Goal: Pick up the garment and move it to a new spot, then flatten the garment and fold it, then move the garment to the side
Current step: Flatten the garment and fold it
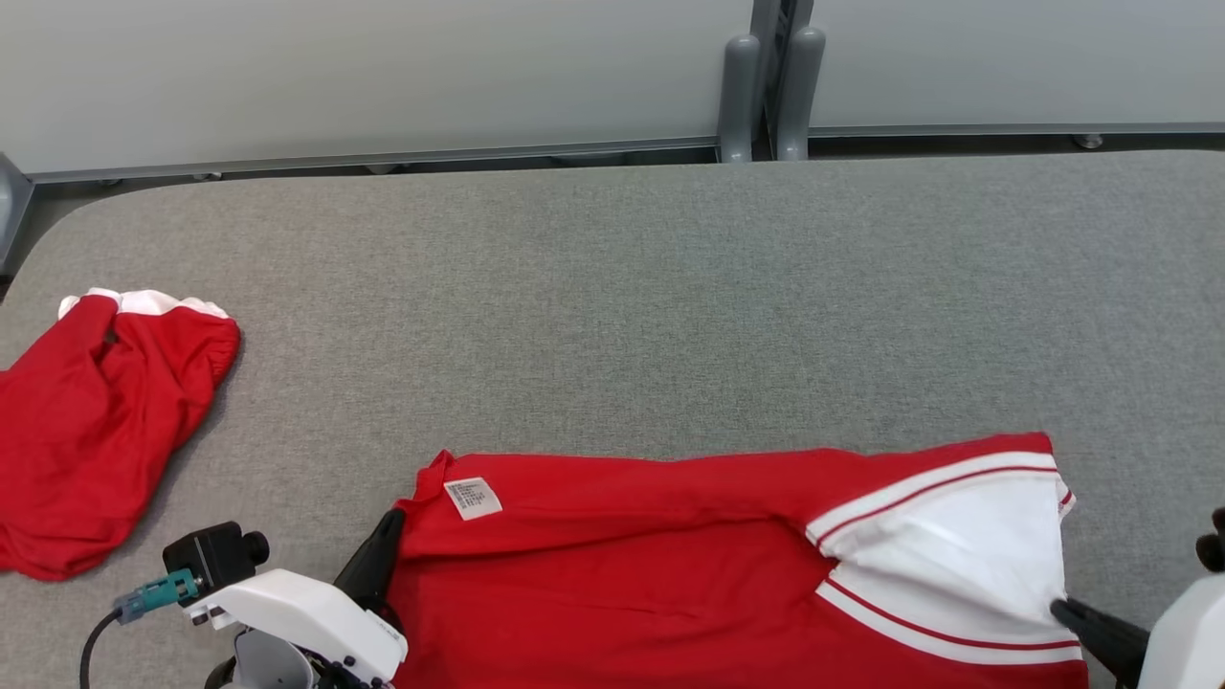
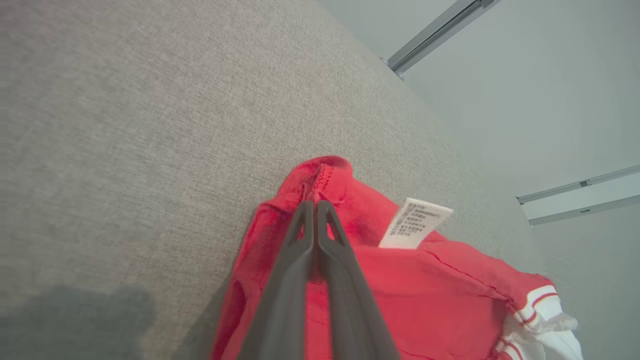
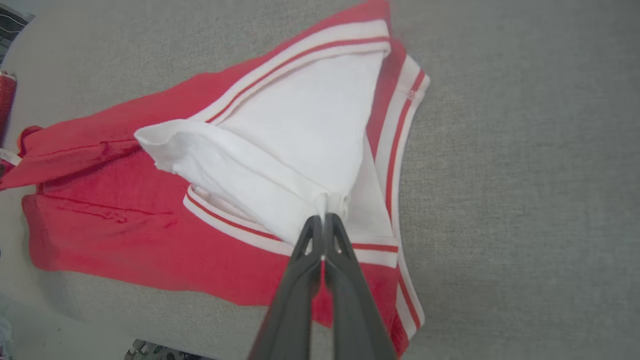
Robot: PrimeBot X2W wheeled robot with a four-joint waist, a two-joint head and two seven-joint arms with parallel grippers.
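Observation:
The garment, red with white, red-striped trim and white lining, lies spread along the near edge of the grey table. My left gripper is shut on its left red corner, close to a white label. In the left wrist view the fingers pinch the red hem beside the label. My right gripper is shut on the white lining at the garment's right end. The right wrist view has the closed tips gripping a bunched fold of white cloth.
A second red garment with a white band lies crumpled at the table's left edge. Grey partition posts stand behind the table's far edge. Bare grey tabletop stretches beyond the garment.

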